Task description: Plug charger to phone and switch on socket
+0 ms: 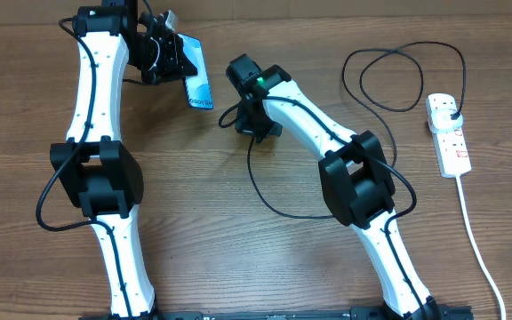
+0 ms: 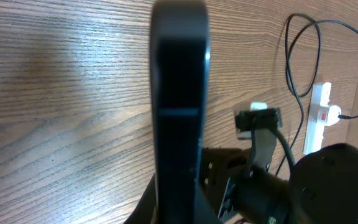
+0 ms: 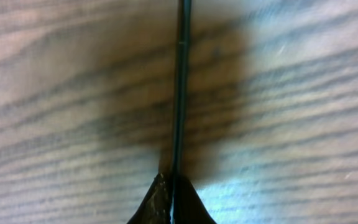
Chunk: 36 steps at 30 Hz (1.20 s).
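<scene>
While my left fingers (image 1: 172, 58) are clamping: slim blue-screened rectangular phone (image 1: 198, 80), raised off brown wooden bench (image 1: 220, 258).
Right fingers (image 3: 160, 199): fully closed, pinching thin black charger cable (image 3: 180, 93).
Technique: I am favouring a square, slow approach to the phone's port.

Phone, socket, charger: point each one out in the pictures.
phone (image 1: 200, 82), overhead view, on its lit screen.
socket (image 1: 454, 151), overhead view, on its white body.
charger (image 3: 180, 93), right wrist view, on its thin cable.
</scene>
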Tool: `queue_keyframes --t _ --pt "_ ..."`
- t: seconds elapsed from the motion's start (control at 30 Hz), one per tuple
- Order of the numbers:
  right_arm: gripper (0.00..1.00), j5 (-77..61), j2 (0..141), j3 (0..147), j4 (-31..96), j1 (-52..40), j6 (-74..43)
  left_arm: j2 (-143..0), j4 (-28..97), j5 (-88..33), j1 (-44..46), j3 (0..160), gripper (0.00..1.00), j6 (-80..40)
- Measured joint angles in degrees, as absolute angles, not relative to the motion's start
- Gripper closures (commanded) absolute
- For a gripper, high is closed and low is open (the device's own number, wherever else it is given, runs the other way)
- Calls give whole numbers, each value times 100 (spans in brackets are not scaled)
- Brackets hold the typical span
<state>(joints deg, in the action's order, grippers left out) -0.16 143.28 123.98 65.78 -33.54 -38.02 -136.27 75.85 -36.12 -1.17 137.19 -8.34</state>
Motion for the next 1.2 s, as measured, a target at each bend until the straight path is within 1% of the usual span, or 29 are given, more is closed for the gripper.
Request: queue_keyframes --t 0.1,0.17,0.2,0.3,0.53,0.7,0.73,0.77,0.83,1.1,1.17,1.2 --pt "96 -239 14328 12418 6980 -3422 -3809 -13627 7585 -3612 -117 13719 96 -834" --pt "96 -340 14328 12444 7498 -3481 -3804 -13627 7588 -3612 -117 13719 96 -834" --pt "96 -399 14333 12442 7955 -3531 -3789 -13627 7588 -3612 -117 13719 96 -834" --pt "96 -449 14383 12438 8604 -3680 -3732 -13627 7588 -3612 -117 13719 96 -834" --pt "96 -521 14407 12420 9312 -4176 -3658 -13627 7588 -3612 -117 13719 96 -834" --pt "96 -548 14405 12416 9675 -4281 -3688 -13627 7590 -3612 -117 13719 96 -834" --pt "54 -515 14405 12416 9695 -4265 -3693 -13627 7590 -3612 -117 13719 96 -834" --pt "29 -486 14396 12416 9703 -4235 -3691 -13627 7590 -3612 -117 13719 96 -834" --pt "1 -436 14383 12416 9710 -4189 -3625 -13627 7590 -3612 -117 13719 96 -834" --pt "0 -388 14363 12416 9684 -4062 -3358 -13627 7583 -3612 -117 13719 96 -834" --pt "4 -386 14363 12416 9526 -4042 -3341 -13627 7572 -3612 -117 13719 96 -834" --pt "10 -384 14363 12416 9400 -4021 -3328 -13627 7564 -3612 -117 13719 96 -834"
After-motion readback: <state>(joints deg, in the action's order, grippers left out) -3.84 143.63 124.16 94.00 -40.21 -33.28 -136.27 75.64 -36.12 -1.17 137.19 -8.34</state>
